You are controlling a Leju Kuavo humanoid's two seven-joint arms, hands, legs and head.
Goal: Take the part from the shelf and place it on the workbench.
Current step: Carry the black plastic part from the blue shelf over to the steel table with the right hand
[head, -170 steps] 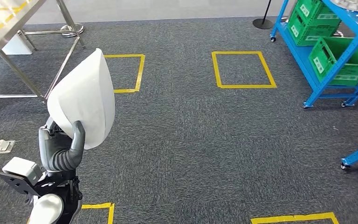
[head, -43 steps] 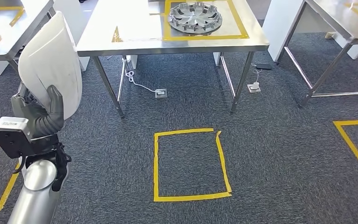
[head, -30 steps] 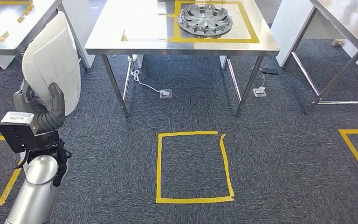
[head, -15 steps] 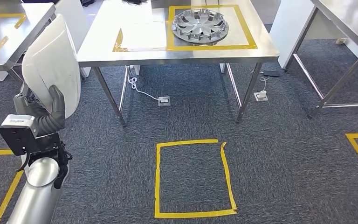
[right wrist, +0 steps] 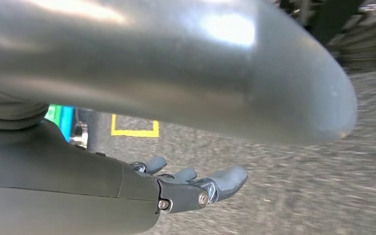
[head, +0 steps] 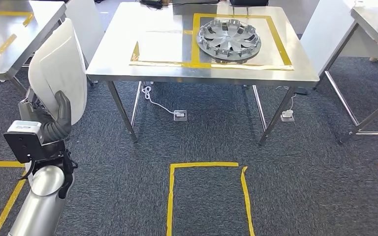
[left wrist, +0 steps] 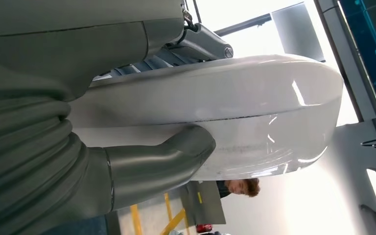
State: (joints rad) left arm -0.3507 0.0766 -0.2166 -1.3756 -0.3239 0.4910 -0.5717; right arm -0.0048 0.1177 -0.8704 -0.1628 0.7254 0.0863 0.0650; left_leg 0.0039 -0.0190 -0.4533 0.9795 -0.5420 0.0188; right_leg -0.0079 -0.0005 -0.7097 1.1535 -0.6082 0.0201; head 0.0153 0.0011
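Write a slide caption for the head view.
Left hand holds white part upright, facing workbench bearing a hubcap.

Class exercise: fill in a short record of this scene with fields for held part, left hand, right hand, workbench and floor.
held part: white curved panel, carried upright
left hand: left hand grips the panel's lower edge
right hand: right hand holds nothing, fingers apart, above the carpet
workbench: steel workbench ahead, silver wheel cover inside a yellow tape frame
floor: yellow tape square on grey carpet

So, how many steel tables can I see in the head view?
3. One table stands in the middle and carries the wheel cover. A second is at the far left, a third at the far right. Both side ones are cut off by the frame.
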